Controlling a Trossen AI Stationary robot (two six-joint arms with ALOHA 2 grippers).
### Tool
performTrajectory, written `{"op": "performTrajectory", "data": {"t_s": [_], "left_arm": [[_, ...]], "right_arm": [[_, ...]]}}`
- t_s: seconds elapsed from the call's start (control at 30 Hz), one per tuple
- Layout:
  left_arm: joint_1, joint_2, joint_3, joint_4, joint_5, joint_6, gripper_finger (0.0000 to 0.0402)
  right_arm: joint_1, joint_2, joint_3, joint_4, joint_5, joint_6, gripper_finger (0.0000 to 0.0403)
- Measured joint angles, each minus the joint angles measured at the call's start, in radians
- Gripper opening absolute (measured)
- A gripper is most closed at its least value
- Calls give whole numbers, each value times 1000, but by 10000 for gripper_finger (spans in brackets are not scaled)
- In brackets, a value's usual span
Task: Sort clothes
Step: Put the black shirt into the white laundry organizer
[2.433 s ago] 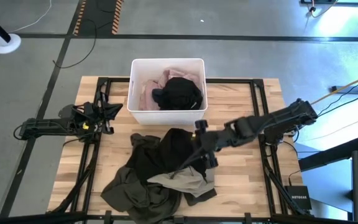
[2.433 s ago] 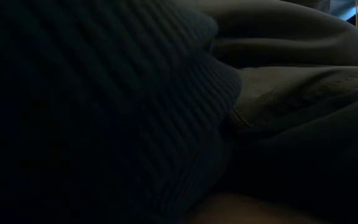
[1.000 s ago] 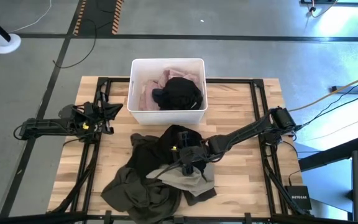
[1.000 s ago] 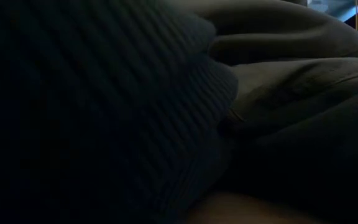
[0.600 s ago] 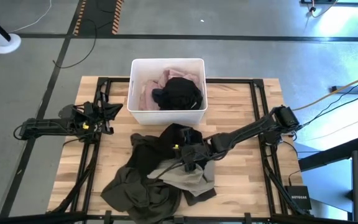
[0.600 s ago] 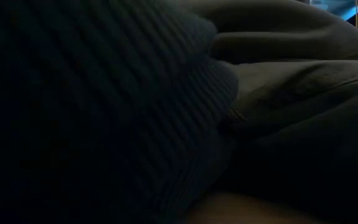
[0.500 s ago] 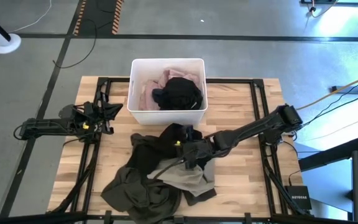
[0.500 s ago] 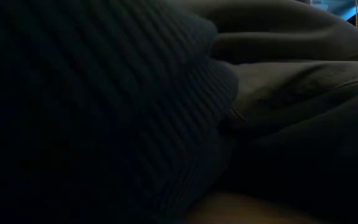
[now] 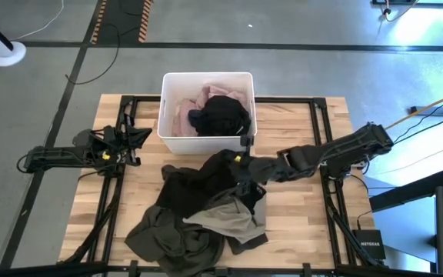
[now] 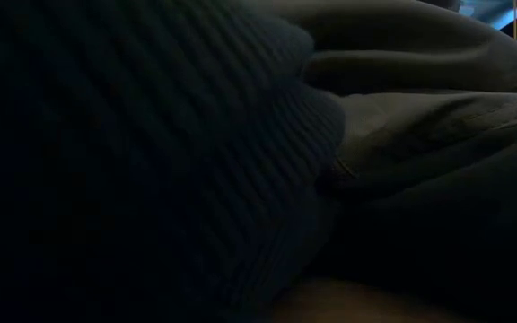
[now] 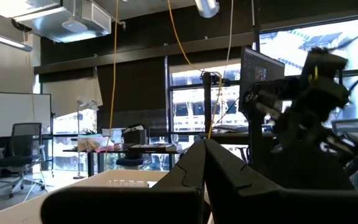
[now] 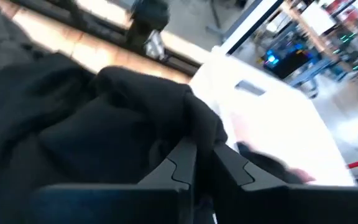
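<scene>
On the table (image 9: 294,223), right claw (image 9: 241,165) lifts black garment (image 9: 206,181) binward.

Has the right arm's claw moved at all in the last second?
Yes. The right gripper, shut on the dark garment, has drawn up-table toward the white bin.

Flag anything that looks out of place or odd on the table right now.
The low view is blocked: a dark ribbed garment from the heap lies right against its lens. Otherwise nothing stands out. The right gripper is shut on the black garment, the left gripper is parked at the table's left edge.
</scene>
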Motion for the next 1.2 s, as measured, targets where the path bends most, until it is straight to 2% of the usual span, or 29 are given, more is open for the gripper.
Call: {"op": "performTrajectory", "data": {"t_s": [0.13,0.37,0.53,0.93,1.2], "left_arm": [[0,0,0,0,0,0,0],[0,0,0,0,0,1,0],[0,0,0,0,0,0,0],[0,0,0,0,0,0,0],[0,0,0,0,0,0,0]], "right_arm": [[-14,-22,54,5,2,-37,17],[-76,-22,176,5,-2,-105,36],[-138,-22,264,-3,-9,-150,27],[-290,-22,521,30,-119,-186,26],[-367,-22,661,167,-193,-208,29]]}}
